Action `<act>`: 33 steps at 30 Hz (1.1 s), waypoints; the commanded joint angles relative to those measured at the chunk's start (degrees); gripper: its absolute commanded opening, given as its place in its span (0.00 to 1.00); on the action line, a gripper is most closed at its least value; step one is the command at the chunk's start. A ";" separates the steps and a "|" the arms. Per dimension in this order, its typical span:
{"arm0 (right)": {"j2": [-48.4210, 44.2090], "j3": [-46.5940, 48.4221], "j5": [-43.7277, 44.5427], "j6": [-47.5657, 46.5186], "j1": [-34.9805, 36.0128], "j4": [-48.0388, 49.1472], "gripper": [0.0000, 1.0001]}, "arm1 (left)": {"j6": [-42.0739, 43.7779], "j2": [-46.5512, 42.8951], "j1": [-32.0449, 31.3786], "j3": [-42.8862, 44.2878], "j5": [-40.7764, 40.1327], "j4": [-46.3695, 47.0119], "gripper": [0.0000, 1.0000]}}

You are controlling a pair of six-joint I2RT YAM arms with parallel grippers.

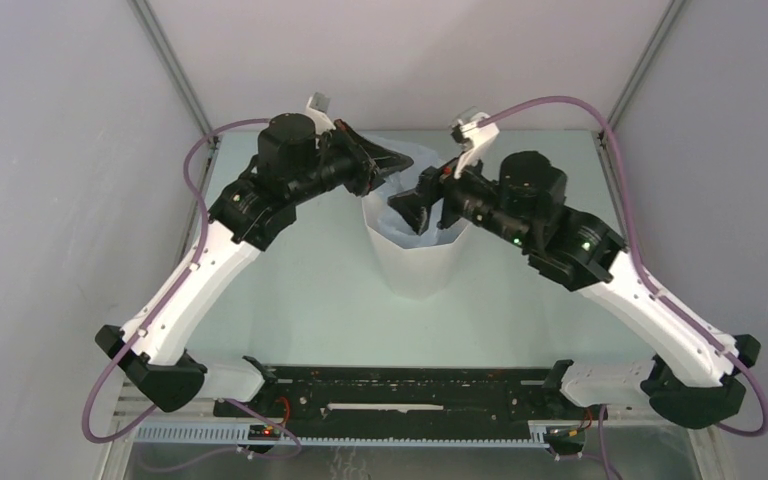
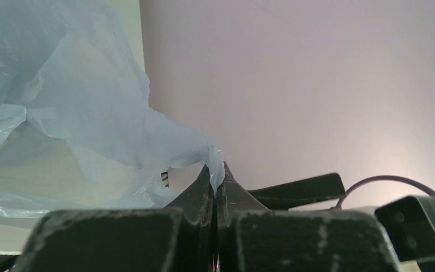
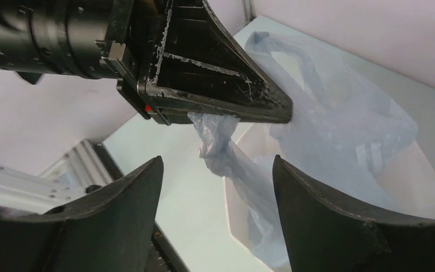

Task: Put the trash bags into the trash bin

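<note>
The trash bin (image 1: 415,262), white and faceted, stands at the table's middle. The pale blue trash bag (image 1: 412,158) sits in its mouth and hangs over the rim. My left gripper (image 1: 388,163) is at the bin's far left rim, shut on a twisted corner of the bag (image 2: 90,130); its jaws (image 2: 216,173) pinch the film. My right gripper (image 1: 418,207) is open over the bin's mouth, holding nothing. In the right wrist view its fingers (image 3: 218,164) stand apart just below the left finger (image 3: 221,85), with the bag's pinched corner (image 3: 215,141) and the bin's wall (image 3: 239,224) between them.
Grey enclosure walls close in the back and both sides. A black rail (image 1: 400,395) with cable ducting runs along the near edge between the arm bases. Purple cables (image 1: 195,165) loop beside each arm.
</note>
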 commanded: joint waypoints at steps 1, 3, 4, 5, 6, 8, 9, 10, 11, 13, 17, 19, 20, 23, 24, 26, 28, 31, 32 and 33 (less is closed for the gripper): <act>3.16 1.65 11.40 -9.30 4.29 5.42 0.76 | -3.12 -1.14 -0.74 0.03 -2.20 0.45 0.00; 4.54 2.43 16.69 -11.83 6.08 5.05 0.74 | -3.15 -1.38 -0.75 0.02 -2.74 -0.05 0.00; 4.91 2.41 17.98 -12.05 6.67 5.04 0.72 | -3.08 -1.48 -0.79 0.02 -3.00 -0.14 0.00; 5.06 2.12 19.08 -13.68 7.23 5.31 0.71 | -2.93 -1.58 -0.80 0.14 -3.24 -0.26 0.00; 5.03 1.69 19.75 -14.15 7.51 5.86 0.69 | -2.64 -1.59 -0.75 0.26 -3.39 -0.36 0.00; 4.93 0.91 20.28 -14.31 7.81 6.97 0.63 | -1.78 -1.36 -0.76 0.91 -3.50 -0.60 0.00; 4.86 0.51 20.13 -14.16 7.86 7.69 0.57 | -1.23 -1.06 -0.75 1.53 -3.57 -1.09 0.01; 4.79 0.17 19.72 -13.92 7.87 8.41 0.49 | -0.54 -0.86 -0.76 2.12 -3.59 -1.71 0.04; 4.71 -0.15 19.43 -13.46 7.87 9.22 0.36 | 0.43 -0.62 -0.78 2.82 -3.66 -2.22 0.10; 4.38 -0.59 18.83 -12.47 7.91 9.93 0.07 | 3.44 -0.35 -0.71 4.66 -4.12 -3.72 0.26; 2.87 -1.89 16.95 -7.62 7.71 8.84 0.00 | 14.95 -1.46 0.64 9.61 -9.11 -10.78 0.63; 1.39 -3.09 15.82 -4.59 7.14 8.57 0.00 | 20.20 -3.47 2.54 10.72 -12.19 -14.24 0.74; 0.61 -3.58 14.14 -2.06 6.39 8.54 0.00 | 22.27 -4.55 3.53 10.71 -13.97 -15.89 0.78; -1.78 -4.54 9.10 4.58 2.78 8.27 0.00 | 25.75 -7.96 7.23 7.59 -16.95 -18.11 0.81; -2.47 -4.77 7.61 6.33 1.75 8.22 0.00 | 25.17 -8.82 8.79 5.62 -16.91 -18.02 0.80; -3.64 -5.42 4.72 9.93 -0.56 8.15 0.00 | 22.30 -9.60 11.54 1.75 -16.45 -17.87 0.79; -4.92 -6.35 1.69 13.43 -3.17 8.10 0.00 | 20.95 -8.73 12.37 -0.23 -17.02 -18.03 0.79; -6.26 -7.44 -0.99 15.94 -5.81 8.03 0.00 | 20.57 -5.56 12.38 -0.18 -16.87 -16.93 0.80; -6.51 -7.63 -1.13 16.29 -6.35 7.77 0.00 | 20.99 -4.18 12.38 0.17 -16.50 -16.19 0.80; -6.72 -7.78 -1.14 16.69 -6.92 7.44 0.00 | 21.24 -2.84 12.38 0.97 -16.43 -16.02 0.80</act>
